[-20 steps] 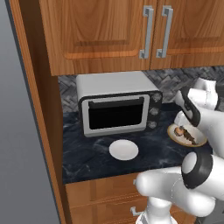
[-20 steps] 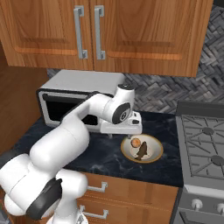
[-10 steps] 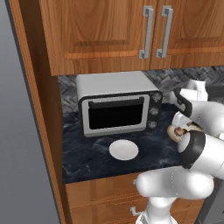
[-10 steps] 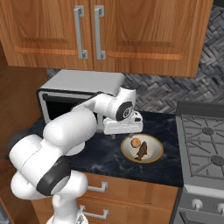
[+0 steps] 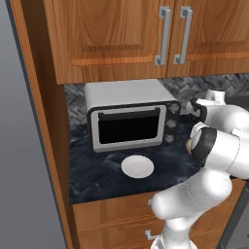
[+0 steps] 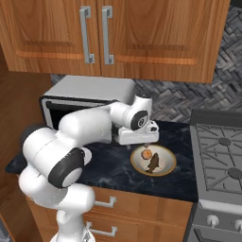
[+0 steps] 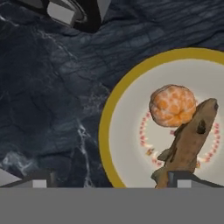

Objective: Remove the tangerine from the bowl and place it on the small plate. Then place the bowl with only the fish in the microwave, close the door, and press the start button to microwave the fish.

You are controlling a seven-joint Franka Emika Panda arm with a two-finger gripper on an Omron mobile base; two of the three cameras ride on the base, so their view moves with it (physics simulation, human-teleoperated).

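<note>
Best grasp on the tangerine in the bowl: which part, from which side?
Grip the tangerine across its round middle, coming straight down from above. It sits inside the bowl, whose raised rim blocks a low side approach. The fish lies against one side of it, so probably set the fingers on the two sides clear of the fish. The gripper is open just above the bowl.

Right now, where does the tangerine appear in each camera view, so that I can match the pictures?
Left base view: hidden at the right, behind the arm's dark joint.
Right base view: centre-right, in the bowl, at.
Hand view: right of centre, at, touching the fish.
Shared landmark: the bowl's yellowish rim.
</note>
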